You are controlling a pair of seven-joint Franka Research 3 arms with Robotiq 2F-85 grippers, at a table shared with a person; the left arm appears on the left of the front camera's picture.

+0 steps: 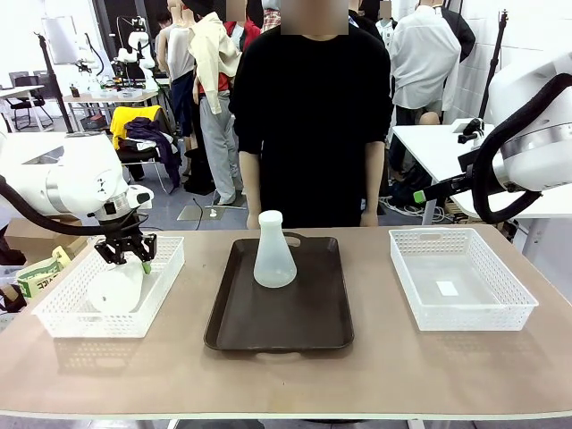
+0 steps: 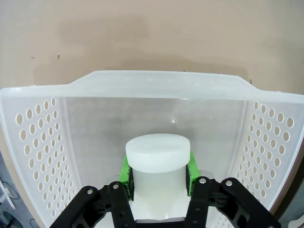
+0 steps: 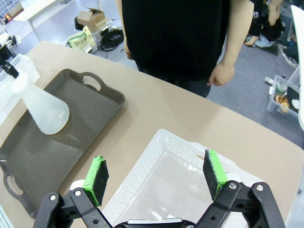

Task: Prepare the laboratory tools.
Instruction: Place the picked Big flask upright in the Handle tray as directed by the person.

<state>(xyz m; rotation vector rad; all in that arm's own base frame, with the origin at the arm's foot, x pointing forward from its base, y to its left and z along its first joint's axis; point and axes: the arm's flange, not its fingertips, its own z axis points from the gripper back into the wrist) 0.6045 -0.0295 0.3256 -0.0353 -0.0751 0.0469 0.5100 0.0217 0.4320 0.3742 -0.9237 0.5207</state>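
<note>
Jaws of left gripper (image 2: 157,172) clamp one flask (image 2: 157,164); second flask (image 1: 273,251) on tray (image 1: 232,313).

place: robotics lab or workshop hall | evidence: beyond the left gripper (image 1: 125,253), other white tables (image 1: 116,95) with robot rigs, people (image 1: 427,54) standing about | past the right gripper (image 3: 156,178): cardboard boxes (image 3: 90,19) and cables (image 3: 108,40) on grey floor
</note>
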